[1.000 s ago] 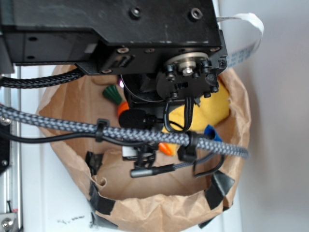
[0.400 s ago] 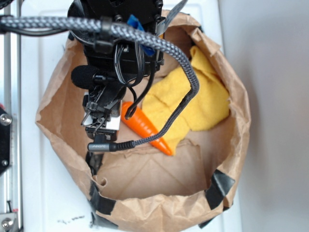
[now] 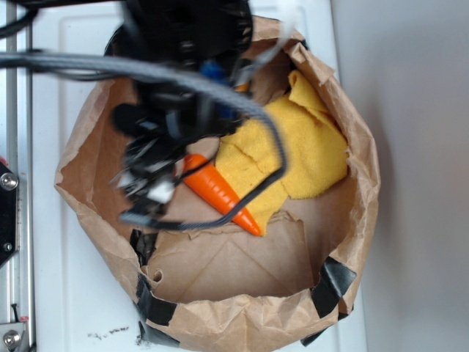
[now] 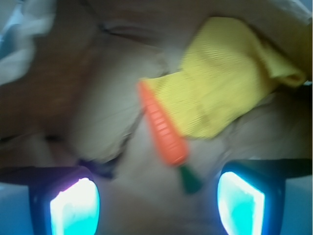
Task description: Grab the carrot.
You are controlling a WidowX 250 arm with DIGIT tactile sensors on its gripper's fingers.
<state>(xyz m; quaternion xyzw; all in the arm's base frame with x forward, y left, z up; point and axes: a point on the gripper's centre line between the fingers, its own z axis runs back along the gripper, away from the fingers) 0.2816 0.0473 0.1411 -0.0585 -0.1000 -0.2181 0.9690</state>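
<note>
Between spread end effector point(image 4: 157, 198) fingers, carrot point(image 4: 163, 130)

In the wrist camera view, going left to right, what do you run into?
Left gripper finger pad → carrot → right gripper finger pad → far end of the yellow cloth. The carrot lies along the cloth's left edge inside the brown paper bag, stem end toward the camera.

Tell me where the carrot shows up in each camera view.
Exterior: the carrot lies left of centre inside the bag, tip toward lower right, partly behind cables.
Wrist: the carrot is central, stem toward the bottom, above the open gripper.
Shared landmark: the yellow cloth beside it.
</note>
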